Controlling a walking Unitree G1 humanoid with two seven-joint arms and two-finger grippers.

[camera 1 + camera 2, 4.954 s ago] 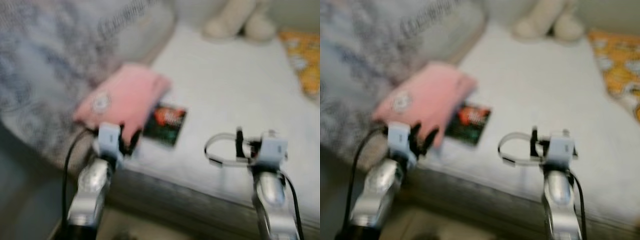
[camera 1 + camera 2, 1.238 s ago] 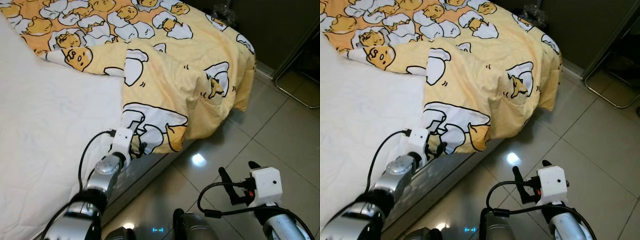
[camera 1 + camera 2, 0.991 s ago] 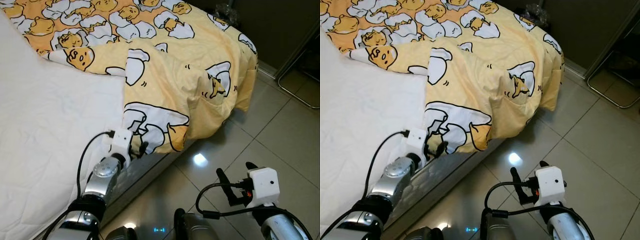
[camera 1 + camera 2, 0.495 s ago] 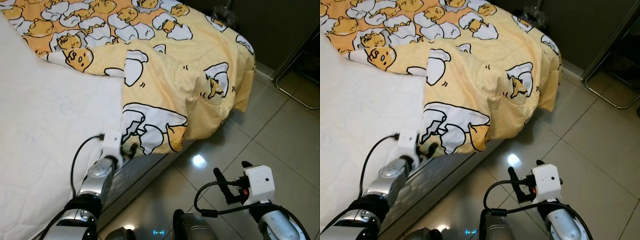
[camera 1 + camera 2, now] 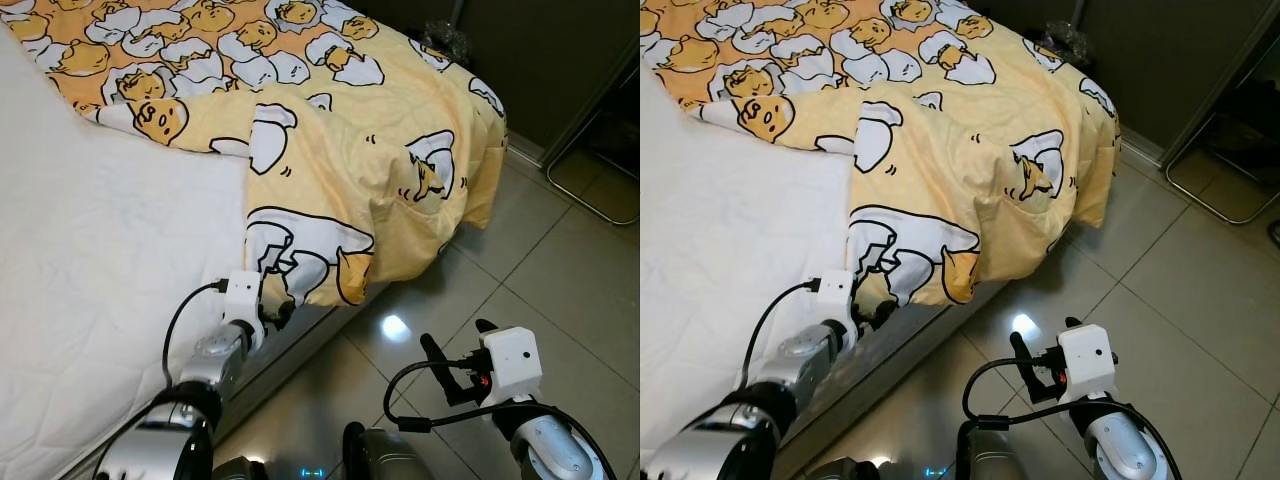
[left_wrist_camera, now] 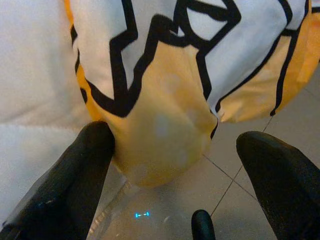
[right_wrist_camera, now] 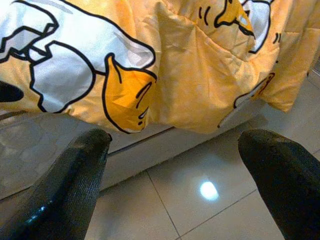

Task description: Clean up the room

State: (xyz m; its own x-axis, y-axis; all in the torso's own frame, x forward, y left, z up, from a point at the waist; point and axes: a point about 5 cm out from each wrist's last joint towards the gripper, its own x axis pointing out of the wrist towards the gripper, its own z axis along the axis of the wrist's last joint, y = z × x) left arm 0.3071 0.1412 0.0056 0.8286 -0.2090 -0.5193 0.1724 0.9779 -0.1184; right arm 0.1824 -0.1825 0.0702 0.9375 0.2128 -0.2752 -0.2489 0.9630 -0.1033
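Left end effector [image 5: 270, 306], fingers spread, straddles the hanging corner of the quilt [image 5: 330, 170] at the near edge of the bed [image 5: 90, 260]. Seat the fold deep before closing. Right end effector [image 5: 455, 365], spread, hangs over the floor [image 5: 560, 270].

Head views sharp, evenly lit from overhead; no motion blur. Small bright glare spot on glossy floor tiles [image 5: 398, 327] just off bed's near corner. Yellow blanket [image 5: 360, 150] well exposed, soft shadows in folds. Room beyond bed's far end dim. Left wrist view: fabric close, slightly soft; black fingers [image 6: 75, 180] blurred, out of focus. Right wrist view clear, same glare spot on floor.
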